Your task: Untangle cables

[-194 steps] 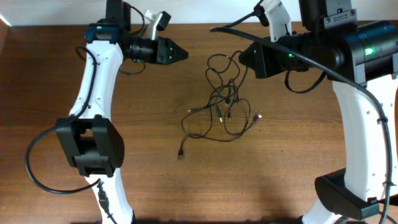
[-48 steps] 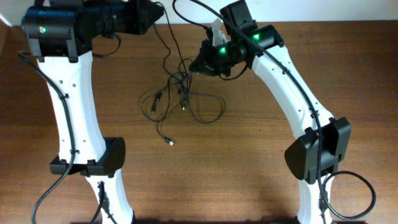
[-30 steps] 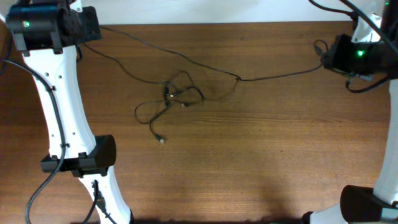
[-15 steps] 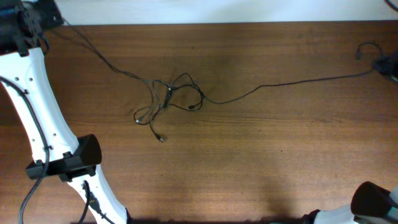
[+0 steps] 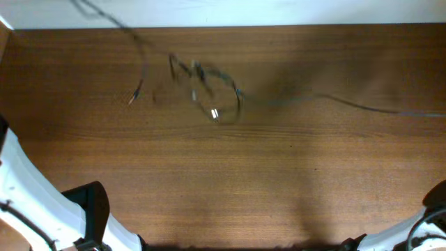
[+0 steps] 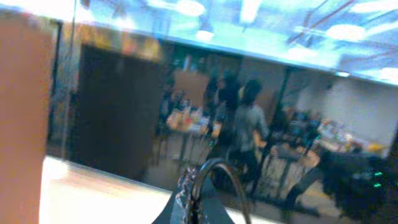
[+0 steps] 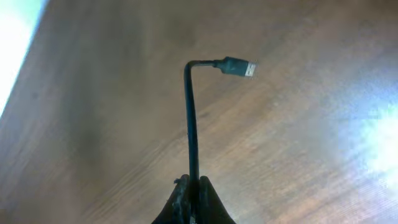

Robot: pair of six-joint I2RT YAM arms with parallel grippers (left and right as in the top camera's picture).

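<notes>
Brown wood-grain table (image 5: 223, 181) fills the overhead view, with a white wall (image 5: 279, 10) strip along the far edge. The left wrist view faces off the table into a blurred room with a dark panel (image 6: 112, 112), bright ceiling lights (image 6: 189, 7) and a few people (image 6: 245, 124) standing by cluttered desks. The cables (image 5: 202, 84) are thin, black and smeared by blur: a loose tangle in the far middle of the table, slightly left of centre. One long strand (image 5: 362, 106) runs from it to the right edge and another goes up and out past the far left corner. A free end (image 5: 134, 96) lies left of the tangle, and a silvery tip (image 5: 214, 113) shows at the tangle's near side. White left arm (image 5: 28, 202) at the near left corner and right arm (image 5: 432, 230) at the near right corner, both well apart from the tangle. Left gripper (image 6: 194, 208) has its fingers pressed together, pinching a small loop of cord (image 6: 217, 177). Right gripper (image 7: 191, 193) is closed tight on a single cord that rises straight above the wood and bends right into a USB plug (image 7: 236, 66) with a silvery end
</notes>
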